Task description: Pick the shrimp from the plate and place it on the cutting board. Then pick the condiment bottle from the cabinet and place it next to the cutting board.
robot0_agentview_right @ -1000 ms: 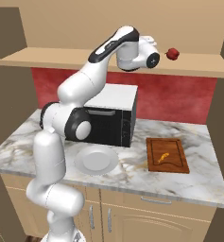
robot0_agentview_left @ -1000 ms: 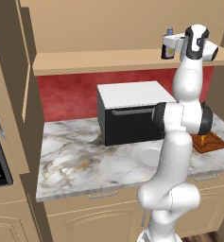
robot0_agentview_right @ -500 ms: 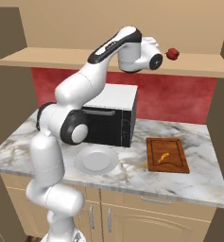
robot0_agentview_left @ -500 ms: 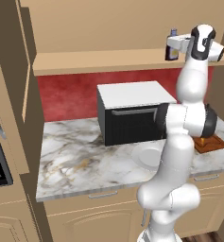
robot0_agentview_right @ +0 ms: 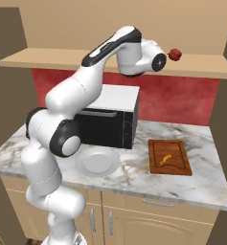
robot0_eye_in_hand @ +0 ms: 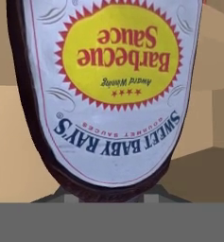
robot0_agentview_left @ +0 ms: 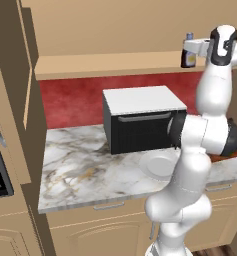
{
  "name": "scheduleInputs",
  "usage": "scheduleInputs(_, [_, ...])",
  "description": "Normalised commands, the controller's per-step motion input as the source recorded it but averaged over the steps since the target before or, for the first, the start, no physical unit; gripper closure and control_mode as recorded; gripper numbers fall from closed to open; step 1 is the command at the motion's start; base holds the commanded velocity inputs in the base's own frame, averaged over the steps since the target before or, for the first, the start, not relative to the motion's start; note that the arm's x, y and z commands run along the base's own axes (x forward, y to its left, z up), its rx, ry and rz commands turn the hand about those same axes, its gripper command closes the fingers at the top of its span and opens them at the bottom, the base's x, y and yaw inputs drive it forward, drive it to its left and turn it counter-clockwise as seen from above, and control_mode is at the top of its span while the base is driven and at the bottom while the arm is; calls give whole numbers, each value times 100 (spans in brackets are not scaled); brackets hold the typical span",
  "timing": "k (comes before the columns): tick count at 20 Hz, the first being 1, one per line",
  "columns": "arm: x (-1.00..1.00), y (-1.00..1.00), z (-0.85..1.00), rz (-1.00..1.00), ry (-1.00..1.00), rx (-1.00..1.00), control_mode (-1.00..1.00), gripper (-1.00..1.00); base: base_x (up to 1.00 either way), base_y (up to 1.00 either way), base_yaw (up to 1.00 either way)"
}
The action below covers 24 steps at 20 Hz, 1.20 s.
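Held in the gripper at the cabinet (robot0_agentview_left: 115,65) shelf, the condiment bottle (robot0_agentview_left: 188,52) was upright, with its pale cap on top. The gripper (robot0_agentview_left: 194,48) was raised to the same height and held the bottle from the side. In the hand view the bottle (robot0_eye_in_hand: 108,94) was very near to the camera; its barbecue sauce label appeared upside down there, so the hand was probably rolled over. The gripper was already closed on the bottle.

In my judgement the bottle was light and stiff, with a smooth, rather slippery body. It was slim and tall, so it could tip easily when pushed. The best place to hold it seemed to be the middle of the body, across the label, not the thin neck.

The shrimp (robot0_agentview_right: 165,158) lay already on the cutting board (robot0_agentview_right: 169,157), and the plate (robot0_agentview_right: 99,161) stood beside it on the counter (robot0_agentview_right: 196,177). A small red fruit (robot0_agentview_right: 175,54) was on the shelf.
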Motion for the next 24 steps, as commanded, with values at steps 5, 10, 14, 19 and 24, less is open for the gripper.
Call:
scheduleInputs(5, [-61, 0, 0, 0, 4, 0, -100, 100, 0, 0, 0])
scheduleInputs(10, [-61, 0, -3, 0, 0, 9, -100, 100, 0, 0, 0])
scheduleInputs(14, [-63, 0, -26, 0, -6, 23, -100, 100, 0, 0, 0])
scheduleInputs(19, [-71, -5, -32, 0, -2, 19, -100, 100, 0, 0, 0])
scheduleInputs(24, [-68, -13, -12, 1, 0, 3, -100, 100, 0, 0, 0])
